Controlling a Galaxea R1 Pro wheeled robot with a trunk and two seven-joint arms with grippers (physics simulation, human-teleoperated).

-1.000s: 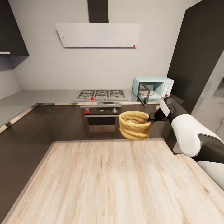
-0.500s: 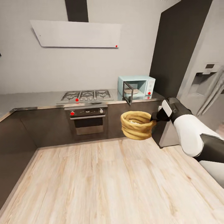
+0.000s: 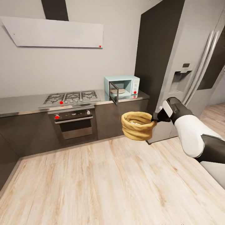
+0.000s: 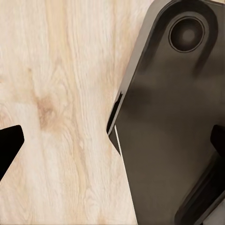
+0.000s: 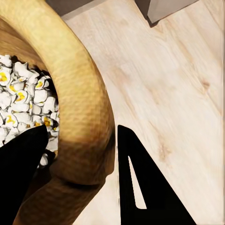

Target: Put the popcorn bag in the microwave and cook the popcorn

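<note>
Right gripper [image 3: 153, 119] clenched on popcorn bag [image 3: 137, 125] rim, bag carried midair above floor. Left gripper: open, empty. Microwave [image 3: 122, 86] at worktop [image 3: 25, 105] right end, door open. Step: transport. Next: approach, insert bag.

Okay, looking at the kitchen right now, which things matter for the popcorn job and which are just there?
Part of the job:
- popcorn bag, gripped at its rim by the right gripper
- popcorn inside the bag
- microwave, door open
- countertop

Just there:
- gas hob
- built-in oven
- fridge
- extractor hood
</note>
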